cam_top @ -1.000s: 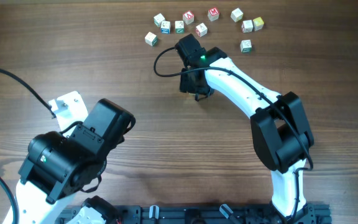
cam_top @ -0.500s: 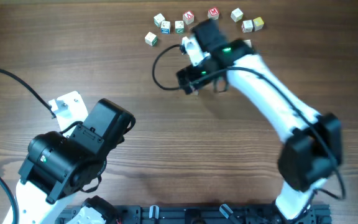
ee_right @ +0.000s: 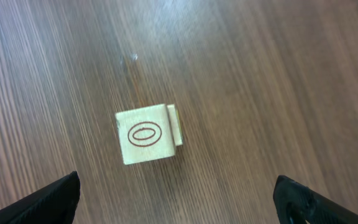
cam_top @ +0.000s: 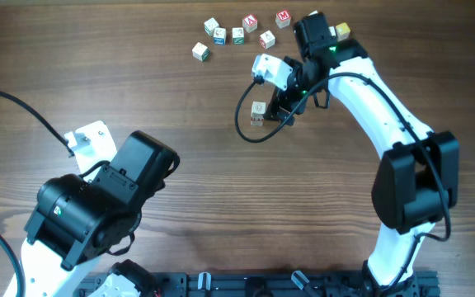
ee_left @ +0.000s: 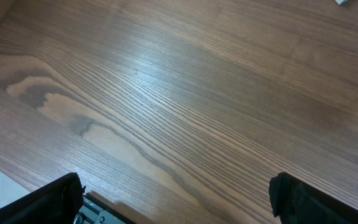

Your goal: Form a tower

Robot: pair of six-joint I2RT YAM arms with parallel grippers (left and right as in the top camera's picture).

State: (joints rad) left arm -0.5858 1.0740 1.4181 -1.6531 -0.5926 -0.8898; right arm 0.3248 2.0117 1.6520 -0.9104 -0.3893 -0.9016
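The tower (cam_top: 258, 113) is a short column of pale wooden letter cubes standing alone on the table, just left of my right gripper (cam_top: 283, 107). Seen from above in the right wrist view, the tower (ee_right: 146, 134) has a top cube with a red oval, and the edge of a lower cube peeks out on its right. My right gripper (ee_right: 179, 202) is open and clear of the tower, which lies ahead of the fingertips (ee_right: 51, 199). Over bare wood at the near left, my left gripper (ee_left: 179, 202) is open and holds nothing.
Several loose letter cubes (cam_top: 237, 35) with red, green and blue faces lie scattered along the far edge, and one more (cam_top: 341, 30) is beside the right arm. A black cable (cam_top: 242, 124) loops close to the tower. The bulky left arm (cam_top: 97, 202) fills the near left.
My right gripper has opened and pulled back to the right, away from the tower, which now stands uncovered. The left arm has not moved.
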